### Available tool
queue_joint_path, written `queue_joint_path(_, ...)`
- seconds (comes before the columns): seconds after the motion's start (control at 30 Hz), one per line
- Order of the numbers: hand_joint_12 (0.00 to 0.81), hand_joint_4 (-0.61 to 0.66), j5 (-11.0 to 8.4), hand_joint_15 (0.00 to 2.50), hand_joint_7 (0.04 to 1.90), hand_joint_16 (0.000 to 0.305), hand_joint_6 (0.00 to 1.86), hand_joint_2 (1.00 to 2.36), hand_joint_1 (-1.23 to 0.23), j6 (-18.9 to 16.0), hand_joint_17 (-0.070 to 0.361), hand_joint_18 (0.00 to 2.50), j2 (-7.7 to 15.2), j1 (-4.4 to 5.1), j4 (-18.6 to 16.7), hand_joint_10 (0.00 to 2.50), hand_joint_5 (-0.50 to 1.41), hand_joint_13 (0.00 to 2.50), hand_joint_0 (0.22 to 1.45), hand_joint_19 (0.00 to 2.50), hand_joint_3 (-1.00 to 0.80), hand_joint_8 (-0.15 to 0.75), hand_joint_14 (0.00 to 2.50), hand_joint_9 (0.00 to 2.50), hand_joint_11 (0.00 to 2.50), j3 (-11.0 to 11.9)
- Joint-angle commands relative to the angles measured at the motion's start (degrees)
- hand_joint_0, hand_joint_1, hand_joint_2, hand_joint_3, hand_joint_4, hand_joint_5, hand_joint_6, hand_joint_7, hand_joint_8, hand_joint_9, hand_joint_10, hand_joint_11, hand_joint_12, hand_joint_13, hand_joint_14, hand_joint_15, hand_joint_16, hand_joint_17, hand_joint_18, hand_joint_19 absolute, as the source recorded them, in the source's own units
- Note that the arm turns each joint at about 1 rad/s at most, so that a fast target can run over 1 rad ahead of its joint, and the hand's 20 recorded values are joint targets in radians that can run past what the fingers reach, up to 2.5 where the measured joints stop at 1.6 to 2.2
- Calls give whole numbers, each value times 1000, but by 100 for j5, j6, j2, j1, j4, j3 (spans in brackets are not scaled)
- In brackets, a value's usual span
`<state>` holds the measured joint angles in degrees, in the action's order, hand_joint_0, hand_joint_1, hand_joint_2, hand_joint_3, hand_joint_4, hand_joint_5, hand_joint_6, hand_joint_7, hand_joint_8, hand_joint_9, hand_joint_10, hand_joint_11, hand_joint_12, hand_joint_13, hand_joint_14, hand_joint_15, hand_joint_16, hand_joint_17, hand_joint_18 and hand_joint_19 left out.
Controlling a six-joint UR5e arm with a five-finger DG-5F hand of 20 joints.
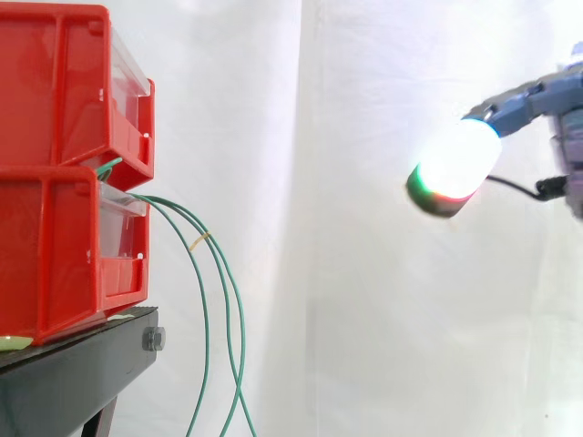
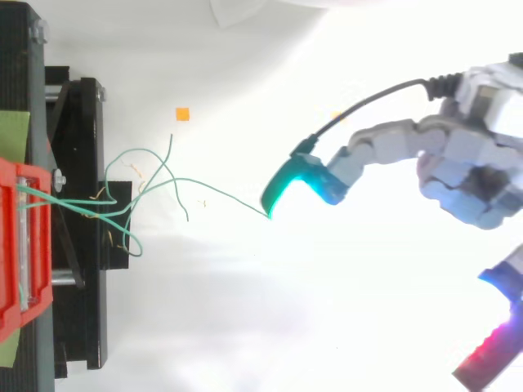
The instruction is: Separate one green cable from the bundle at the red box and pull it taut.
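Plainly, no cable is in the grasp yet. The hand is spread: one finger reaches out ahead and the others are held well away from it, and it pinches nothing. In the side view its glowing fingertip hovers before the white curtain, well apart from the green cables. It is at about the height of the gap between the upper red bin and the lower red bin, which sit on the black stand. The cables come out of that gap and hang down close together, with a small yellow tie on one of them. From above, one strand runs out toward the cyan pad and ends at its edge; whether they touch I cannot tell.

The main risk, as I judge it, is taking more than one strand, since they hang close and cross each other and the pad is thick beside them. If the tie binds two together, a pull would drag both. A loose pinch could let the thin cable slip, and too hard a pull might shift the bins.
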<state>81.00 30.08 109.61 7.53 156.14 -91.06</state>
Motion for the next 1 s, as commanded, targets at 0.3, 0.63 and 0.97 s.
queue_joint_path(0.3, 447, 394, 1488, 1527, 616, 99, 501, 1000, -555, -222, 223, 2153, 1062, -647, -181, 2500, -128, 1334, 354, 1500, -500, 344, 2500, 1370, 1886, 1380)
queue_joint_path(0.63, 445, 394, 2227, 1542, 618, 99, 501, 1000, -554, -222, 222, 2149, 2029, -946, -427, 2500, -126, 1333, 356, 1504, -500, 345, 2500, 1369, 1893, 2435)
queue_joint_path(0.97, 445, 388, 2288, 1532, 620, 98, 501, 1000, -554, -196, 220, 2148, 2108, -1139, -594, 2500, -125, 1331, 357, 1512, -500, 347, 2500, 1369, 1901, 2364)
